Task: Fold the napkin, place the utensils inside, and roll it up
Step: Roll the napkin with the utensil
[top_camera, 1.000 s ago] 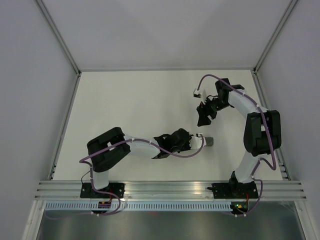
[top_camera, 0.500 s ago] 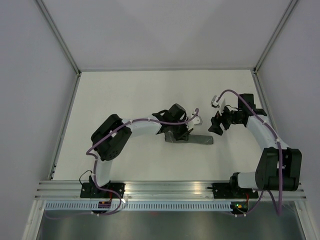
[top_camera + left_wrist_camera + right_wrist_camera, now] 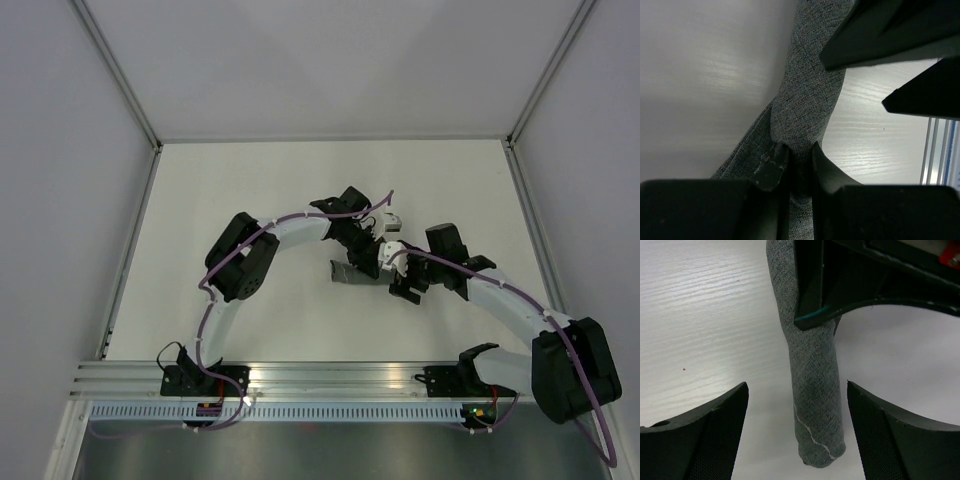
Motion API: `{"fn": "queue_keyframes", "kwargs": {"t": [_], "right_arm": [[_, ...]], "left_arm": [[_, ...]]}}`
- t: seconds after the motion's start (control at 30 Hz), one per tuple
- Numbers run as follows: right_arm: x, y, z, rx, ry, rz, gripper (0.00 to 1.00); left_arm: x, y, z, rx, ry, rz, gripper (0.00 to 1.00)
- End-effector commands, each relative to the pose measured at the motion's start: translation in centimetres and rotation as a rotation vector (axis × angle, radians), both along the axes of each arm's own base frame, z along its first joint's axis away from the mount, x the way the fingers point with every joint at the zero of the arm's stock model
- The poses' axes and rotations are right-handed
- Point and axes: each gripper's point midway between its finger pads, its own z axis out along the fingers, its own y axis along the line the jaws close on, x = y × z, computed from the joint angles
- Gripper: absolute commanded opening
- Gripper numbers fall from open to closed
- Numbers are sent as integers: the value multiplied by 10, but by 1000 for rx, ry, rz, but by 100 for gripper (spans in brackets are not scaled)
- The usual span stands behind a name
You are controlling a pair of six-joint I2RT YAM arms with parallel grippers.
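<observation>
The white wood-grain table (image 3: 250, 190) bears the dark grey woven cloth napkin (image 3: 815, 385), rolled into a narrow tube with a pale stitched line curving across its end. The black left claw (image 3: 799, 152) is pinching the roll's mid-length, and the cloth bunches between its fingertips. The black right claw (image 3: 796, 390) stands spread, with the roll's free end lying between its matt textured fingers, clear of both.

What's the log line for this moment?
napkin: rolled up | left gripper: jaws shut on napkin | right gripper: jaws open, straddling napkin's free end, not touching
</observation>
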Motion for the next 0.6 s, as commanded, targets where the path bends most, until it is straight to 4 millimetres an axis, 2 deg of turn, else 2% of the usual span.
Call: {"fn": "queue_keyframes", "kwargs": {"t": [0.0,0.3,0.5,0.57], "right_arm": [[23,10,4,-42,-135,-5,85],[22,25,-32,-145,-116,22,83],[27,31,-31,-144,-107,4,78],[28,33,-30,-148,-91,-1,70]], "left_arm": [[-41,19,-35,126,221,-29,20],[-37,14,-34,128,250,-38,24],[-36,16,-38,147,255,-33,29],[-31,17,-37,153,246,-17,34]]}}
